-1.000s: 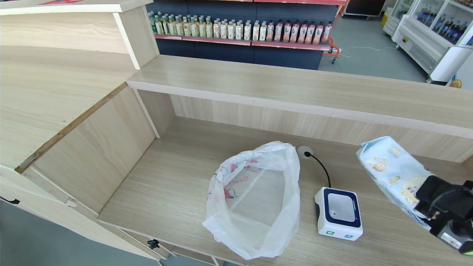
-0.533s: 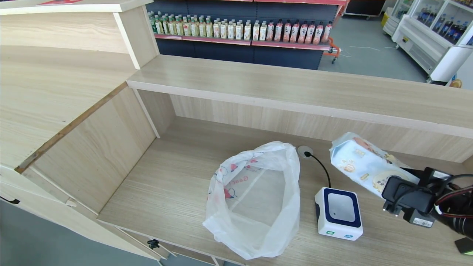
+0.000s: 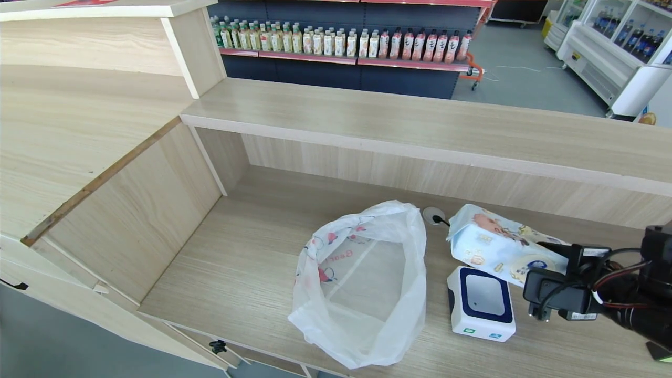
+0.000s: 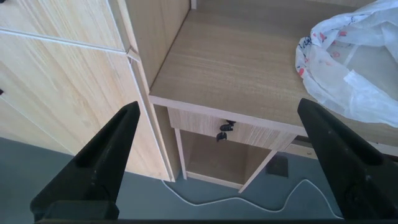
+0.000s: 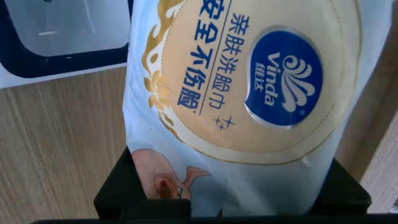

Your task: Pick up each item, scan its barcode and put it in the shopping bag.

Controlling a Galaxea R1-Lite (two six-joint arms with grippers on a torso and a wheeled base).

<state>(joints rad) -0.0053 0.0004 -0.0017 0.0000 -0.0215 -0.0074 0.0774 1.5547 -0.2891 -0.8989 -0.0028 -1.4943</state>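
The right claw (image 3: 551, 270) pinches one end of a pale blue pack (image 3: 488, 241), which lies tilted just over the far edge of the scanner (image 3: 482, 303); whether they touch I cannot tell. The scanner sits near the counter's (image 3: 252, 247) front edge, just right of the open bag (image 3: 362, 283), which stands at that edge too. A black cable (image 3: 457, 236) runs from the scanner towards the counter's back. The left claw (image 4: 214, 168) hangs spread wide, off the counter's front left corner, holding nothing.
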